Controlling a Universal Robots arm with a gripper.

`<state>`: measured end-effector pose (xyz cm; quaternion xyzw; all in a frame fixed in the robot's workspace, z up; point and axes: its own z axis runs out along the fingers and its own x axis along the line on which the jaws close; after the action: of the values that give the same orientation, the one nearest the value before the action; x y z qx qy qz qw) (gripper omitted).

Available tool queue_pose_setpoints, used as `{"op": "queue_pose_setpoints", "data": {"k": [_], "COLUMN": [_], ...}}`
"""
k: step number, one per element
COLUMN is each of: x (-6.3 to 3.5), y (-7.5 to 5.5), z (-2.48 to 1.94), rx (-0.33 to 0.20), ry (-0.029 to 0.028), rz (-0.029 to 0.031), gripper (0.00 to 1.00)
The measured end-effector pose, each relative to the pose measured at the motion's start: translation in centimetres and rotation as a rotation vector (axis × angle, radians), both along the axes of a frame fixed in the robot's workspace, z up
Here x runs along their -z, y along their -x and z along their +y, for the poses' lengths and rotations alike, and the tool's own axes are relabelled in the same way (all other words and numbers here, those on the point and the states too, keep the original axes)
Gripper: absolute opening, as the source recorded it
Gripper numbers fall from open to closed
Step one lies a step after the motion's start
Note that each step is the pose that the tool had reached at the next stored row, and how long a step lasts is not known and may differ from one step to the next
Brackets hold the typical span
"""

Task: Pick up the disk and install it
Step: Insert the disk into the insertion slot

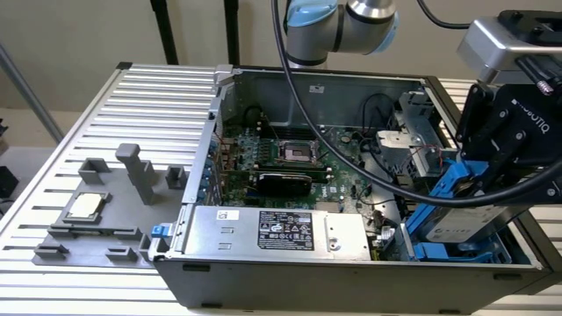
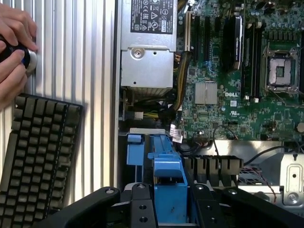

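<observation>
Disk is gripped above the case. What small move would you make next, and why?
Probably lower it slightly, keeping the tilt. The fingers are shut on the disk by its blue carrier, and its lower end is already in the blue bay in the case, not yet seated.

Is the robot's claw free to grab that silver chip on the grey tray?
Probably not: the gripper is shut on the disk above the computer case, and the chip lies outside it, across the case.

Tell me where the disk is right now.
The disk is at the exterior view's right, held tilted in the gripper with its lower end in the blue drive bay in the near corner of the computer case.
</observation>
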<state>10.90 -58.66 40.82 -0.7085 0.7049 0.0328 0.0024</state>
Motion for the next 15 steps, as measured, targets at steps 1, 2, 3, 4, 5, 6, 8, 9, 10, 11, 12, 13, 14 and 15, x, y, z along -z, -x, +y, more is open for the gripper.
{"op": "queue_pose_setpoints", "data": {"k": [1, 2, 3, 4, 5, 6, 8, 9, 10, 11, 12, 13, 14, 15], "x": [0.07, 0.14, 0.20, 0.27, 0.31, 0.36, 0.42, 0.43, 0.43, 0.43, 0.44, 0.45, 0.45, 0.45], "y": [0.00, 0.01, 0.02, 0.02, 0.02, 0.03, 0.03, 0.03, 0.03, 0.03, 0.02, -0.02, -0.09, -0.17], "z": [0.00, 0.00, 0.00, 0.00, 0.00, 0.00, 0.00, 0.00, 0.00, 0.00, 0.00, 0.00, 0.00, 0.00], "rx": [-0.001, -0.002, -0.003, -0.004, -0.005, -0.006, -0.007, -0.007, -0.008, -0.008, -0.008, -0.008, -0.008, -0.008], "ry": [0.0000, 0.0001, 0.0000, -0.0001, 0.0002, 0.0001, 0.0001, 0.0002, 0.0002, 0.0002, 0.0001, 0.0000, -0.0002, -0.0001], "rz": [0.0000, 0.0000, 0.0000, 0.0002, 0.0001, 0.0002, 0.0005, 0.0004, 0.0005, 0.0005, 0.0005, 0.0005, 0.0006, 0.0005], "gripper": [0.33, 0.33, 0.33, 0.33, 0.34, 0.34, 0.41, 0.41, 0.41, 0.41, 0.41, 0.41, 0.41, 0.41]}}
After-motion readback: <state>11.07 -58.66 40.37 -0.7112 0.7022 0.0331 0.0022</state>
